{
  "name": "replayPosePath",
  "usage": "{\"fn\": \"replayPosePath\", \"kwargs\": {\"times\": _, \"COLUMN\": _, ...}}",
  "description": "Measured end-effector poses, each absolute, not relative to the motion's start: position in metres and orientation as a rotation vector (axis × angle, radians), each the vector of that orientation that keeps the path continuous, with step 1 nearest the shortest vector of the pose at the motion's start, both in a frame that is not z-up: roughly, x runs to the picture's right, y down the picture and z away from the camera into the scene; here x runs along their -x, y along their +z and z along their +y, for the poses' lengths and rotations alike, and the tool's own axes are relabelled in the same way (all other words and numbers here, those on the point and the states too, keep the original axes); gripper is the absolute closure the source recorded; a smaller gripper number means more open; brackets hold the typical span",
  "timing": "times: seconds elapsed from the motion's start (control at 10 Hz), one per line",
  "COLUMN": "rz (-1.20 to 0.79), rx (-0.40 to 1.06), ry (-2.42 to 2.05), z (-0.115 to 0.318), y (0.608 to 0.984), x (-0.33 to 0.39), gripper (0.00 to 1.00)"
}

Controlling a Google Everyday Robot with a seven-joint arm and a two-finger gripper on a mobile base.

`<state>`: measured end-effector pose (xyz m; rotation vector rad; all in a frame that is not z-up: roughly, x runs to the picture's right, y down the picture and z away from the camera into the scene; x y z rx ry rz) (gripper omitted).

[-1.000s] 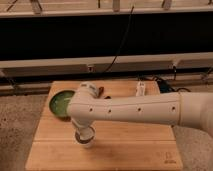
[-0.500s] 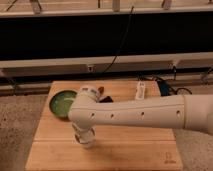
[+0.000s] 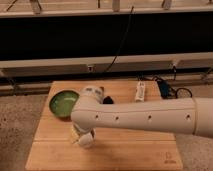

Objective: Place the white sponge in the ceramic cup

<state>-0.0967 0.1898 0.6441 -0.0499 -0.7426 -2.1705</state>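
Observation:
A small white ceramic cup [image 3: 86,140] stands on the wooden table [image 3: 125,150], left of centre near the front. My gripper [image 3: 81,134] hangs from the end of the big white arm [image 3: 140,117] and is right at the cup, mostly hidden by the arm. A pale yellowish-white bit [image 3: 74,133], possibly the sponge, shows at the cup's left side. I cannot tell whether it is in the cup or held.
A green bowl [image 3: 62,104] sits at the table's left back. A dark thing [image 3: 108,100] lies behind the arm. A white power strip [image 3: 140,91] and cables [image 3: 170,90] are at the back right.
The arm has swung lower and nearer, covering more of the table. The gripper has stayed at the cup, shifting slightly.

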Motion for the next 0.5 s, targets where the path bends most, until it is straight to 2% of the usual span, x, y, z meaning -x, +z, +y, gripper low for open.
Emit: {"fn": "replayPosePath", "kwargs": {"times": 0.5, "rz": -0.698, "rx": 0.028, "ry": -2.165, "z": 0.164, "y": 0.623, "x": 0.089, "gripper": 0.2}}
